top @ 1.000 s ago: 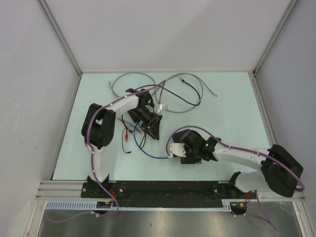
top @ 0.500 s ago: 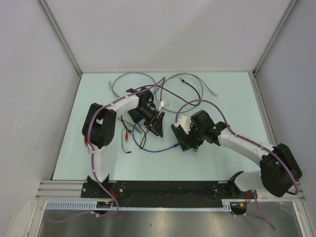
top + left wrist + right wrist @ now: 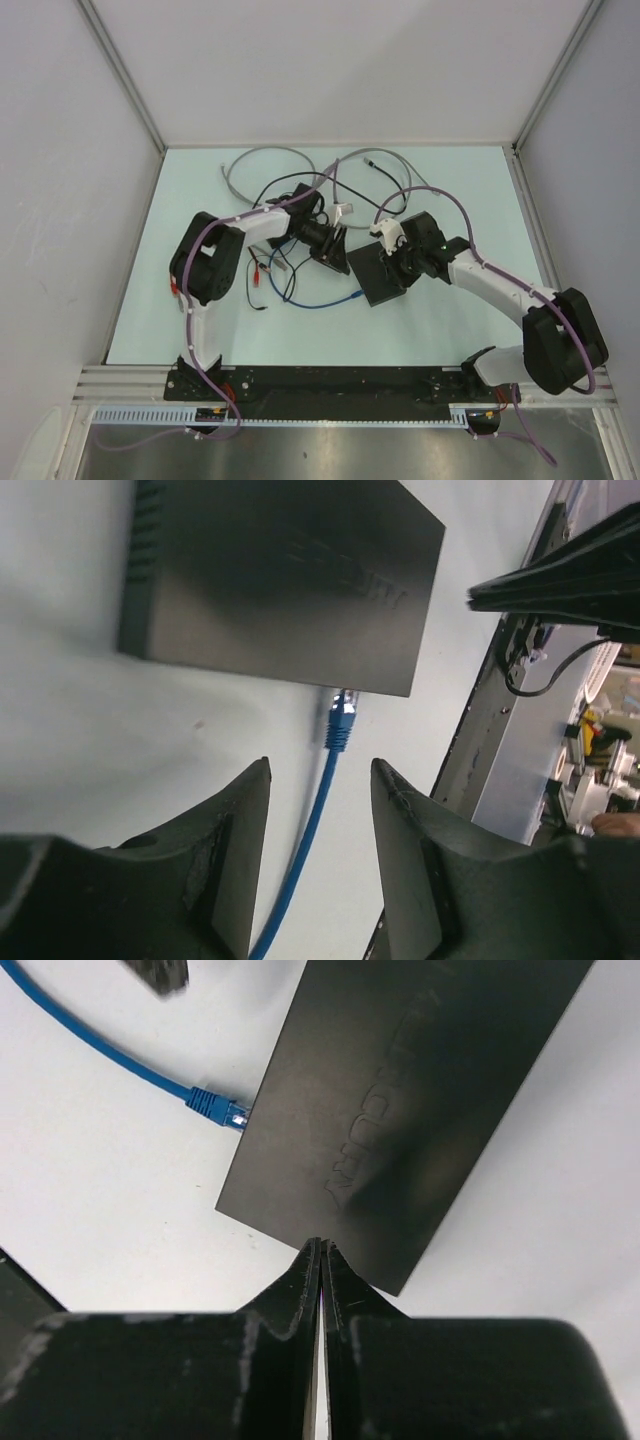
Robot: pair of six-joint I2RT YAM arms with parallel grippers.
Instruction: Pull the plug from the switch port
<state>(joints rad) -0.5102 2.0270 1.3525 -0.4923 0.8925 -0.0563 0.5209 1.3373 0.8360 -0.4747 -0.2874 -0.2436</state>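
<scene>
1. Pale table (image 3: pixel 460 200) between grey walls, with loose leads across its upper middle; the flat black switch (image 3: pixel 378 285) lies at centre frame.
2. Blue plug (image 3: pixel 342 723) meets the box's narrow edge near a corner. It looks seated, and the switch port itself is hidden behind it.
3. Left claw (image 3: pixel 320 780) stands partly open and empty, with the plug and blue cable (image 3: pixel 300 860) showing in its gap, a little beyond the tips.
4. Right claw (image 3: pixel 320 1255) is pinched fully together, holding nothing, its tip at the box's near edge.
5. Handling, as I judge it: the plug is small, stiff and latched, its cord is limp, and the box is light and likely to slide. Grip the blue boot, not the cord.
6. In the left wrist view the plug's long axis runs almost up the frame, nose upward into the box. In the right wrist view it points right and slightly downward.
</scene>
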